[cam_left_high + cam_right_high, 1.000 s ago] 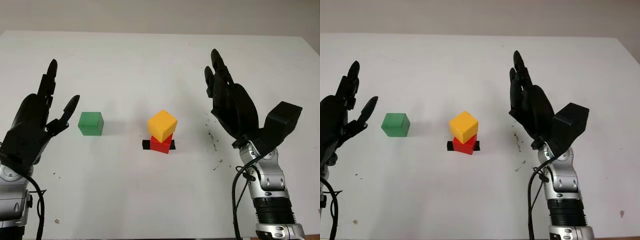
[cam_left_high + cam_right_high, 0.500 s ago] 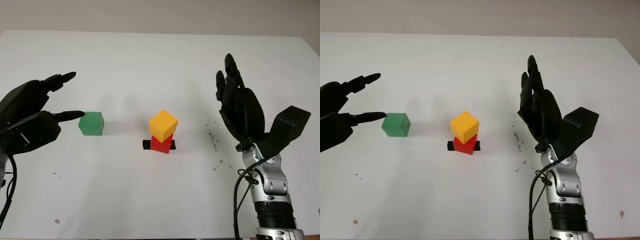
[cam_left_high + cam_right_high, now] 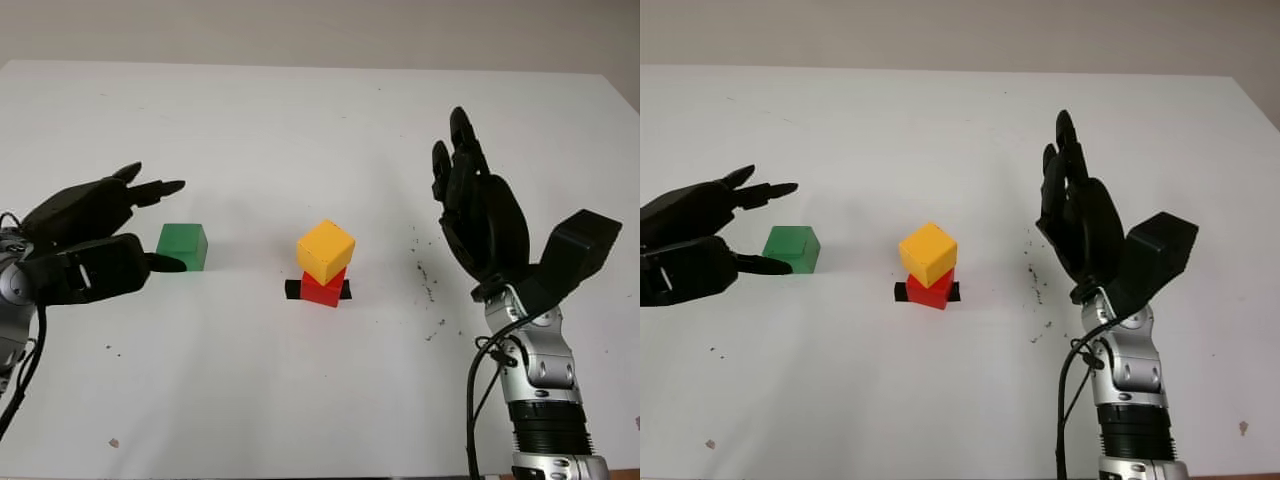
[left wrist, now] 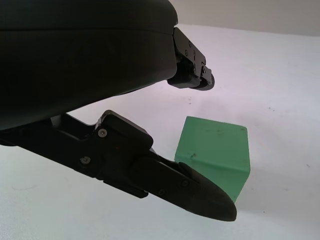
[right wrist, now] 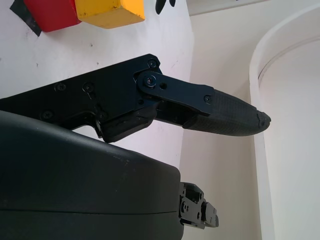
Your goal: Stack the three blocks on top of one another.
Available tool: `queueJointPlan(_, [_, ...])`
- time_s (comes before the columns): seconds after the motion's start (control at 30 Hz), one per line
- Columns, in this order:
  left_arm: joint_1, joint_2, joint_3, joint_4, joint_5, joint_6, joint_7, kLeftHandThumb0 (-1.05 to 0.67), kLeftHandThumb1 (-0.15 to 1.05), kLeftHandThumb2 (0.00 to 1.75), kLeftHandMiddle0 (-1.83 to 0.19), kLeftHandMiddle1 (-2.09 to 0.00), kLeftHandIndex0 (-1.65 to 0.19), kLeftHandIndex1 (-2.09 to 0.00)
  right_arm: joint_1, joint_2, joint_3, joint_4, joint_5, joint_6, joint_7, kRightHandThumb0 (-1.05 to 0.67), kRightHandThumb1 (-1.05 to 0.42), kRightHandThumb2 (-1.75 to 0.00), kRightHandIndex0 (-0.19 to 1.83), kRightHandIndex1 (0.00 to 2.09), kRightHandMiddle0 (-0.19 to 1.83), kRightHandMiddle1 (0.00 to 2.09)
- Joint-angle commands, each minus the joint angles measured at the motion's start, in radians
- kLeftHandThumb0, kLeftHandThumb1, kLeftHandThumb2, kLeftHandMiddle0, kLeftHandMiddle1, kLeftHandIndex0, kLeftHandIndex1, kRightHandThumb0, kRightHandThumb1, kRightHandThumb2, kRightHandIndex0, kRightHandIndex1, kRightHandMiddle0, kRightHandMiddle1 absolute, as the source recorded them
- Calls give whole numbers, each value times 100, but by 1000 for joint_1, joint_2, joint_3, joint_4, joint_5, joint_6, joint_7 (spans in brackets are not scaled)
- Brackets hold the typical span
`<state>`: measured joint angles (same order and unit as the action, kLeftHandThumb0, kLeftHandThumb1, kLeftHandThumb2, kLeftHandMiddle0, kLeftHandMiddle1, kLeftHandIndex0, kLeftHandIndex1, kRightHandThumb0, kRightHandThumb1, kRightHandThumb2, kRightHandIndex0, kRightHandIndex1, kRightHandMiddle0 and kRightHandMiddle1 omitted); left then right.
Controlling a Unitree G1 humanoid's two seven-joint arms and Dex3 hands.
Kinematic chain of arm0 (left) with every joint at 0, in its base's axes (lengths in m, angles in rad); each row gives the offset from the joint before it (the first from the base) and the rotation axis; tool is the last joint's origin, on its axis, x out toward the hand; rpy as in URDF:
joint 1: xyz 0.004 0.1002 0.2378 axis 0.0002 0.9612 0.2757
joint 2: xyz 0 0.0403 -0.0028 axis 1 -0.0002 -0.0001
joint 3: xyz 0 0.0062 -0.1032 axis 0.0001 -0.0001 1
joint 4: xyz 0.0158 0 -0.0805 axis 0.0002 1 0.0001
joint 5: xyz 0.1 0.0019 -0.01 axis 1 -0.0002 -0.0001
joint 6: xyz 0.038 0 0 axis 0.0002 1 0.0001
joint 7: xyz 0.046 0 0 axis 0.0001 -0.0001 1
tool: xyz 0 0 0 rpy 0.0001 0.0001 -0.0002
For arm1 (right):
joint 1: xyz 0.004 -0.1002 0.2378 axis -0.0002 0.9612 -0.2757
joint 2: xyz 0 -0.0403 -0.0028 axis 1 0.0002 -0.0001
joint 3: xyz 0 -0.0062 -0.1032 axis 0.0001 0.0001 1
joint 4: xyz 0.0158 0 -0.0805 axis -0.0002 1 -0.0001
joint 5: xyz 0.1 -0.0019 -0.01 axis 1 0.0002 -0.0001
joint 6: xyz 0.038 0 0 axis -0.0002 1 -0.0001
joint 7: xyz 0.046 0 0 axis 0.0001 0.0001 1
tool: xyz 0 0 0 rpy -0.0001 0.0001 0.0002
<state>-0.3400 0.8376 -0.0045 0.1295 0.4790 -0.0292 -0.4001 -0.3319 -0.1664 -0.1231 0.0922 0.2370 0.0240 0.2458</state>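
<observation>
A yellow block [image 3: 325,250] sits skewed on top of a red block [image 3: 322,288], which stands on a strip of black tape [image 3: 292,290] at the table's middle. A green block [image 3: 182,246] stands alone to the left of them. My left hand [image 3: 158,225] is open just left of the green block, one finger passing behind it and the thumb tip in front, without touching it. In the left wrist view the green block [image 4: 216,152] lies between the fingers [image 4: 195,190]. My right hand [image 3: 470,210] is open and raised upright to the right of the stack.
The white table [image 3: 300,130] has dark specks [image 3: 428,285] right of the stack. Its far edge runs along the top of the view. Bare surface lies between the green block and the stack.
My left hand has come down and moved right, its fingers now on either side of the green block. The right hand has shifted slightly to the right. The blocks have not moved.
</observation>
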Motion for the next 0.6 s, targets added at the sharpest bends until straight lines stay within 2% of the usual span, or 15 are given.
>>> queueJointPlan(0.0, [-16, 7, -23, 7, 16, -10, 2, -91, 92, 6, 12, -5, -28, -5, 15, 13, 5, -20, 2, 2, -2, -80, -105, -75, -19, 0, -19, 0])
queueJointPlan(0.3, [-16, -10, -64, 11, 90, -2, 48, -78, 88, 5, 4, -7, -39, -9, 36, 28, 20, -25, 8, 1, 18, -80, -105, -74, -19, 0, -19, 0])
queueJointPlan(0.5, [-12, -35, -71, 40, 138, -22, 160, -63, 87, 5, -10, -9, -58, -15, 50, 34, 20, -31, 4, -1, 9, -81, -105, -72, -19, 0, -19, 0])
queueJointPlan(0.57, [-12, -34, -74, 57, 151, -54, 207, -58, 88, 6, -16, -10, -66, -19, 54, 34, 19, -35, 8, 1, 10, -80, -105, -71, -19, 0, -19, 0])
